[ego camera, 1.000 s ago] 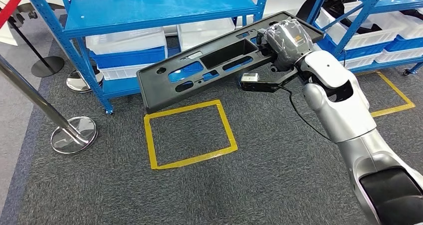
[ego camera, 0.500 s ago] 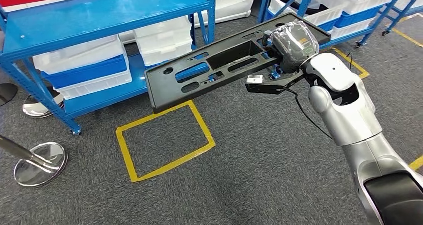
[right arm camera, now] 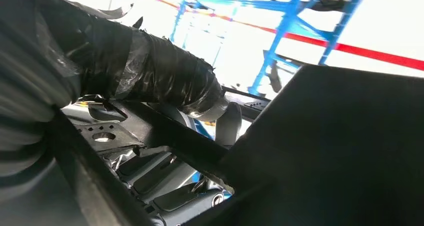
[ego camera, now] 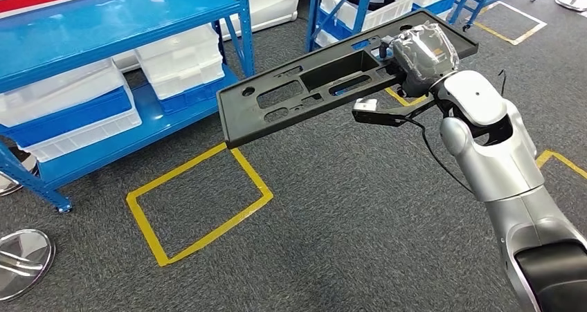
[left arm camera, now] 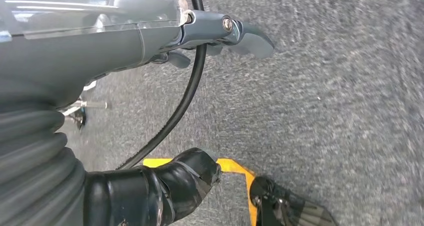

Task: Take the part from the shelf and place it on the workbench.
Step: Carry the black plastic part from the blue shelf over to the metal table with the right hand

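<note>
The part [ego camera: 311, 90] is a long flat black plastic panel with several cut-outs and a deep rectangular recess. It hangs level in the air above the carpet, out in front of the shelves. My right hand [ego camera: 421, 49], wrapped in clear film, grips its right end, with the silver arm reaching up from the lower right. In the right wrist view the dark panel [right arm camera: 330, 151] lies close against the taped thumb [right arm camera: 150, 70]. My left hand [left arm camera: 100, 35] hangs over the grey carpet, fingers apart, holding nothing.
A blue shelf rack [ego camera: 104, 21] with white and blue bins [ego camera: 176, 56] stands at the back left. A second blue rack [ego camera: 387, 1] stands behind the part. A yellow tape square [ego camera: 197, 201] marks the carpet below. A chrome post base [ego camera: 21, 260] sits at the lower left.
The whole picture has shifted left as the camera turned to the right. The part stays gripped in my right hand, at much the same place in view.
</note>
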`<action>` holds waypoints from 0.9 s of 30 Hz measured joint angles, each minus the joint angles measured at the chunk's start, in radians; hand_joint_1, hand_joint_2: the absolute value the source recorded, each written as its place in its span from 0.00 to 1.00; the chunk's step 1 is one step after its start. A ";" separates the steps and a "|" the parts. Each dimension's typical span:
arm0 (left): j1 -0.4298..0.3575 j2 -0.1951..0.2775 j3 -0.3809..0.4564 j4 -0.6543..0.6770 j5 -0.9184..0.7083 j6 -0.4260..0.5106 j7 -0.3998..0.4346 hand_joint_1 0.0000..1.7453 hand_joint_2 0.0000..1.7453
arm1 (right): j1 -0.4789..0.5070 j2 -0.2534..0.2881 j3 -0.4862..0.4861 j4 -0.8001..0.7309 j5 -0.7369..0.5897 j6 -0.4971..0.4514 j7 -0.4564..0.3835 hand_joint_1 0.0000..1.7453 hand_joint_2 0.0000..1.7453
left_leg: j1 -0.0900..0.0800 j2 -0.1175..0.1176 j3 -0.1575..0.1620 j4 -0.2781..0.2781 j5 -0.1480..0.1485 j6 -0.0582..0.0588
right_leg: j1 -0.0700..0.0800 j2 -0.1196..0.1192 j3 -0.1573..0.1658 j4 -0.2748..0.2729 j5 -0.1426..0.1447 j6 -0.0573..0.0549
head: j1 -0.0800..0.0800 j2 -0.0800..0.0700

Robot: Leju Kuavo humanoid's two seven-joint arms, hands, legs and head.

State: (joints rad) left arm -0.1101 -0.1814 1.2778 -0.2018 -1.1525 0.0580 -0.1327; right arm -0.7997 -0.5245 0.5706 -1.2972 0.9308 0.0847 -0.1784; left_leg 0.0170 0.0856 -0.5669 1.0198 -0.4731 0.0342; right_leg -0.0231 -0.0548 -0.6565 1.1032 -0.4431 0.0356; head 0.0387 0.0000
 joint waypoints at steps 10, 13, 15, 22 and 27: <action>0.002 -0.002 -0.001 0.000 -0.004 0.000 -0.002 0.00 1.00 | 0.008 -0.018 -0.019 -0.005 0.009 0.000 0.010 1.00 1.00 | 0.001 -0.075 -0.094 0.229 -0.138 -0.039 | 0.013 0.071 0.023 -0.080 0.028 -0.063 | -0.001 0.000; 0.005 -0.003 -0.001 0.000 -0.007 0.000 0.002 0.00 1.00 | 0.019 -0.026 -0.020 -0.005 0.015 0.000 0.011 1.00 1.00 | 0.000 -0.086 -0.101 0.237 -0.104 -0.034 | 0.017 0.117 0.016 -0.070 0.028 -0.063 | -0.001 0.000; 0.006 -0.003 -0.001 0.000 -0.008 0.000 0.004 0.00 1.00 | 0.021 -0.036 -0.026 -0.005 0.021 0.000 0.011 1.00 1.00 | 0.001 -0.125 -0.048 0.116 -0.041 -0.026 | 0.017 0.144 0.009 -0.058 0.026 -0.059 | -0.001 0.000; 0.002 -0.009 -0.001 0.000 -0.007 0.001 0.005 0.00 1.00 | 0.023 -0.081 -0.061 -0.004 0.035 0.000 0.012 1.00 1.00 | 0.003 -0.115 -0.002 0.008 -0.005 0.002 | 0.007 0.152 -0.035 -0.016 0.015 -0.016 | 0.002 0.000; 0.006 -0.010 -0.001 0.000 -0.004 -0.001 0.003 0.00 1.00 | 0.019 -0.091 -0.074 -0.002 0.036 0.007 0.012 1.00 1.00 | 0.002 -0.042 0.001 0.001 -0.005 0.007 | -0.004 0.057 -0.136 0.199 -0.074 0.006 | 0.005 0.000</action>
State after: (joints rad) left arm -0.1045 -0.1911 1.2771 -0.2018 -1.1564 0.0567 -0.1301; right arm -0.7810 -0.6159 0.4961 -1.2987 0.9670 0.0914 -0.1662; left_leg 0.0186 0.0438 -0.5658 1.0212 -0.4780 0.0411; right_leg -0.0268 0.0024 -0.7921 1.3023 -0.5169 0.0413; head 0.0434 0.0000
